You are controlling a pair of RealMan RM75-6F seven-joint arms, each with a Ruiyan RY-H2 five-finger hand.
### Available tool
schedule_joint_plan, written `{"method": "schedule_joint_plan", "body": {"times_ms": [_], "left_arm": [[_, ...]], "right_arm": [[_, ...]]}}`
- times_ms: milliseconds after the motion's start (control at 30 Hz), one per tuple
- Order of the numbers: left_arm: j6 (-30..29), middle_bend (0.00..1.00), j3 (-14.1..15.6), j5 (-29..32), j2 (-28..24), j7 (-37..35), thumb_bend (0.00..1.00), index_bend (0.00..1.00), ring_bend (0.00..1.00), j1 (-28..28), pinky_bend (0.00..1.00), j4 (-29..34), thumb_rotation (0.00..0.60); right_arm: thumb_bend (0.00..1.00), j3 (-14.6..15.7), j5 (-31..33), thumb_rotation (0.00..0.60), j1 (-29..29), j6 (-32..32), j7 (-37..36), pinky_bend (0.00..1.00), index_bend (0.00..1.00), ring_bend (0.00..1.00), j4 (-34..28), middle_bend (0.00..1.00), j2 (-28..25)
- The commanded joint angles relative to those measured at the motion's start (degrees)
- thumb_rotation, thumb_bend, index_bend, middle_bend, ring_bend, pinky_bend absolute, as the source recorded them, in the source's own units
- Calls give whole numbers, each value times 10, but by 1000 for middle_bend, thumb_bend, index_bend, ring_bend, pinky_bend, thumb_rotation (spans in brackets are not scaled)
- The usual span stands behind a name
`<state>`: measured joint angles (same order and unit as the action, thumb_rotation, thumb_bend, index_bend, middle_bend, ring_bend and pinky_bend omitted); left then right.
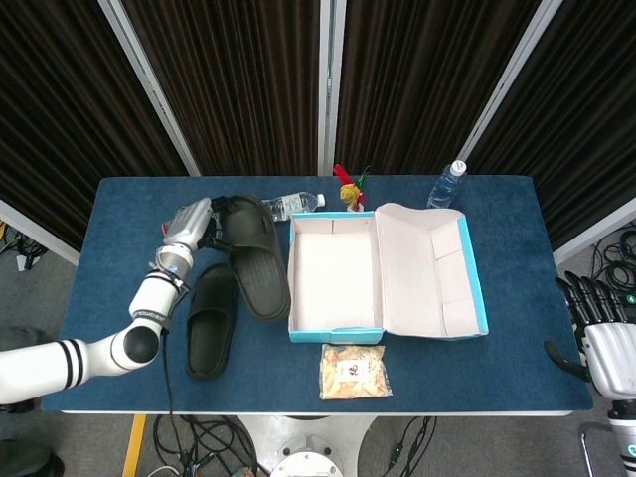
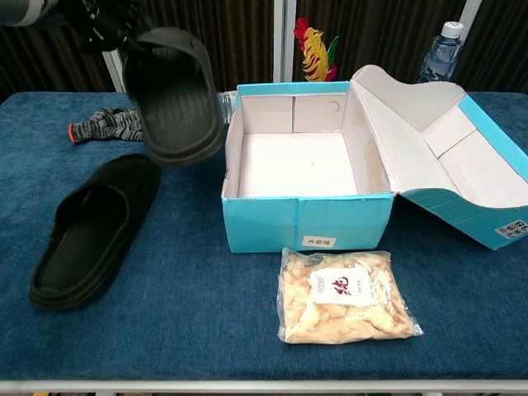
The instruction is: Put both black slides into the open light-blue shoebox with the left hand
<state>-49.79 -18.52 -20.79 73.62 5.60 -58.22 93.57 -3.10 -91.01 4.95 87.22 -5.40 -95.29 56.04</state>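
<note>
The left hand (image 1: 195,221) grips one black slide (image 2: 172,96) by its strap end, lifted. The light-blue shoebox (image 2: 307,221) sits beside its fingers; next, carry across and release inside.

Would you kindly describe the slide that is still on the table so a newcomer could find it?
Start at the open light-blue shoebox. Left of it, on the blue table, lies a black slide, sole down. The other slide is in the air, held by the left hand.
</note>
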Motion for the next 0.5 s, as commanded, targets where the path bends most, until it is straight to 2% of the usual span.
{"method": "schedule_joint_plan", "body": {"times_ms": [33,200,367,500], "left_arm": [[35,478,-62,-80,35,-102,0,490,700,22,844,-32,600],[83,481,-76,-139,97,-146,0,491,688,1,829,-106,600],[156,480,-91,-186,164,-210,0,491,688,-23,811,-191,600],[179,480,-94,-223,206,-231,0,491,688,-42,804,-247,600]], "right_arm": [[150,0,-1,600,1,-1,2,7,0,0,-2,44,-1],[151,0,1,600,0,-2,7,7,0,0,-6,44,-4],[151,-1,5,600,0,-3,9,7,0,0,-9,44,-6],[150,-2,9,600,-2,-3,13,8,0,0,-13,44,-10]]}}
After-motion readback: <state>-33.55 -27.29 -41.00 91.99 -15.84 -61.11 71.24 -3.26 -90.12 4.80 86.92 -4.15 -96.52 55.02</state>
